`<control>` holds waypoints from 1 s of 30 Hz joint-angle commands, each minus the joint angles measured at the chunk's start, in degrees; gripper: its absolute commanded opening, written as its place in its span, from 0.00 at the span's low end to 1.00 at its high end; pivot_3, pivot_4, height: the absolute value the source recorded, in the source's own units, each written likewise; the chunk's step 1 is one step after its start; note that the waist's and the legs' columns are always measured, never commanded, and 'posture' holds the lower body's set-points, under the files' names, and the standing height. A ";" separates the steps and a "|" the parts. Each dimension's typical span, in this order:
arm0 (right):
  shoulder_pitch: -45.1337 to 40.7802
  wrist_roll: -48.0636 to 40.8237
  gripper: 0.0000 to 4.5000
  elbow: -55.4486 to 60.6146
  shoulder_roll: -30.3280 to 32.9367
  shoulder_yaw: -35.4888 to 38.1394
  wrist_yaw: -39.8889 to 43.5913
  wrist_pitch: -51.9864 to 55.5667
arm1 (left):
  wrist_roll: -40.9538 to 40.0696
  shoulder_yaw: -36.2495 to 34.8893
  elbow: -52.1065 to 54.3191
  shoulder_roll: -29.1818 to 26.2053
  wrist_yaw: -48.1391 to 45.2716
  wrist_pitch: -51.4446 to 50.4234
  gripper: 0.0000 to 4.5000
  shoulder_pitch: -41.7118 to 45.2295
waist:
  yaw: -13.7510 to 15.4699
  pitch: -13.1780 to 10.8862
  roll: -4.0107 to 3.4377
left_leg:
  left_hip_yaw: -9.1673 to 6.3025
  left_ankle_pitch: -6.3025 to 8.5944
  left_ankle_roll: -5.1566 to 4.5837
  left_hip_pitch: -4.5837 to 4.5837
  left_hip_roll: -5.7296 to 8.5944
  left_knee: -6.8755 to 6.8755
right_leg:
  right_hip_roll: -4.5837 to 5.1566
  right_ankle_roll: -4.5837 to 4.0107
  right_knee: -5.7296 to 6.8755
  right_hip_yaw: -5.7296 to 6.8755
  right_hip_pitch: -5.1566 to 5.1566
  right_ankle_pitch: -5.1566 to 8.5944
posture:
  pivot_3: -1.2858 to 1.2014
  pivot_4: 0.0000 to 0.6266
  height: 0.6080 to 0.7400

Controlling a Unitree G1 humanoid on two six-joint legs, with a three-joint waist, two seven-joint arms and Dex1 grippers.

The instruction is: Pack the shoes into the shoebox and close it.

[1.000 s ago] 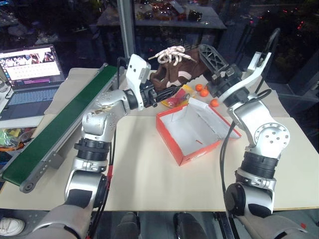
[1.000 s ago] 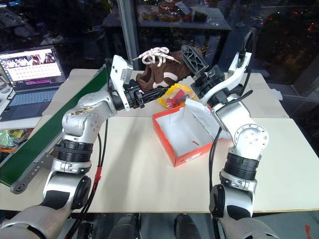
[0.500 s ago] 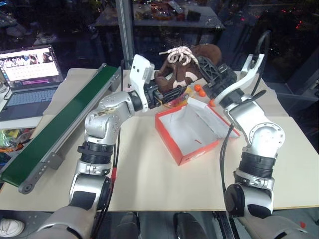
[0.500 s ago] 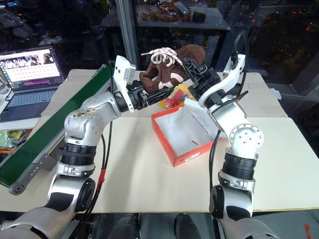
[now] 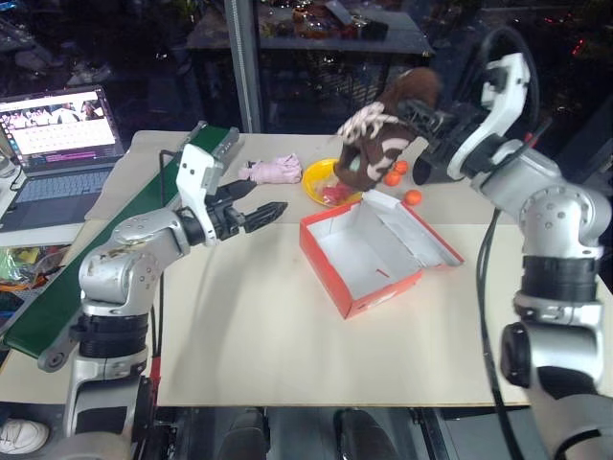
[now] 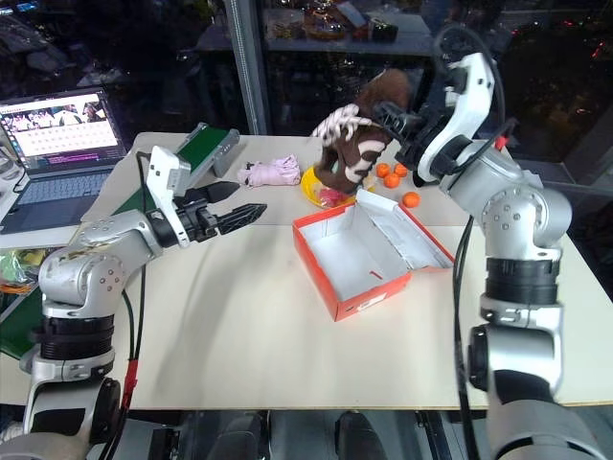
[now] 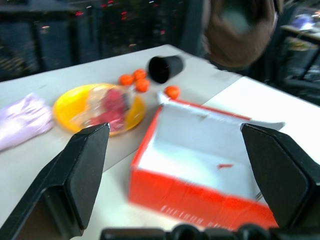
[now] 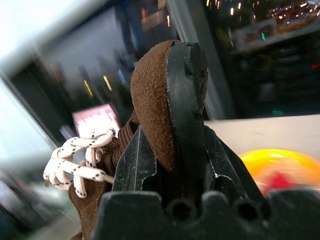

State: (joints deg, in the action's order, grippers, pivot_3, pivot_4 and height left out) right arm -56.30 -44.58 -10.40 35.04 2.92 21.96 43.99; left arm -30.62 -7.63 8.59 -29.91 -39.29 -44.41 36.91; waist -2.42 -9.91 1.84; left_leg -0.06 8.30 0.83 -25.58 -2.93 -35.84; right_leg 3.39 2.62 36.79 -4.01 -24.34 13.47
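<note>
A dark brown shoe (image 5: 375,146) with pale laces hangs heel-down in the air, over the table just beyond the far side of the shoebox (image 5: 356,287). My right gripper (image 5: 420,117) is shut on its toe end; the right wrist view has the shoe (image 8: 159,95) pinched between the two fingers (image 8: 134,161). The red-orange shoebox stands open, white inside, with its lid (image 5: 421,233) laid back to the right. My left gripper (image 5: 263,201) is open and holds nothing, to the left of the box and above the table. In its wrist view the shoebox (image 7: 200,167) lies between its fingers (image 7: 75,172).
A yellow plate (image 5: 319,182) with red food, a pink plush toy (image 5: 271,171), several oranges (image 5: 412,197) and a black cup (image 7: 165,68) lie behind the box. A green conveyor belt (image 5: 105,259) runs along the left, with a laptop (image 5: 57,134) beyond it.
My left gripper opened, let go of the shoe and drew back to the left. My right gripper shut on the shoe and rolled, so the shoe now hangs heel-down.
</note>
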 commanded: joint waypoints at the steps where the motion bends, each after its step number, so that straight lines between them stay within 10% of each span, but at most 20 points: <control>1: -1.00 10.90 0.10 -5.58 3.38 -8.37 12.06 -4.58 | -0.29 0.51 5.14 0.15 1.55 0.41 1.00 -1.74 | -0.03 0.00 0.00 | 0.01 0.00 0.00 0.00 0.01 -0.01 | 0.01 0.01 -0.02 -0.01 0.02 0.00 | 0.52 0.24 1.00; 13: -1.64 31.82 0.10 -20.57 4.35 -22.09 33.42 -14.57 | -1.38 -0.54 10.39 1.08 6.35 -0.28 1.00 -7.39 | 0.01 -0.07 0.04 | 0.01 0.00 0.01 -0.03 0.03 -0.04 | 0.01 0.02 0.02 -0.01 -0.02 -0.01 | 0.52 0.24 1.00; 26: -10.04 48.20 0.10 -50.66 -8.09 -24.38 29.96 -32.80 | -2.52 -1.34 14.39 2.61 10.58 -0.99 1.00 -9.88 | -0.77 -0.02 0.13 | 0.00 -0.02 0.04 0.33 0.03 -0.08 | -0.03 0.00 0.11 -0.08 0.26 -0.03 | 0.52 0.24 1.00; 30: -12.04 50.29 0.43 -55.34 -10.88 -22.78 26.33 -36.26 | -3.01 -1.99 15.36 2.14 11.14 -1.70 1.00 -10.36 | -1.22 0.03 0.22 | -0.02 -0.02 0.05 0.42 0.03 -0.09 | -0.03 0.00 0.16 -0.07 0.32 -0.03 | 0.52 0.24 1.00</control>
State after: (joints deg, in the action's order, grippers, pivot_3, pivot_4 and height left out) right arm -66.90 4.47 -63.85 24.85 -21.53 50.45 10.29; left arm -32.24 -8.11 21.51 -27.04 -28.51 -45.95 26.42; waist -3.64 -9.87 2.06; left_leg -0.07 8.28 0.88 -25.17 -2.88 -35.92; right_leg 3.36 2.62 36.98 -4.11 -24.06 13.44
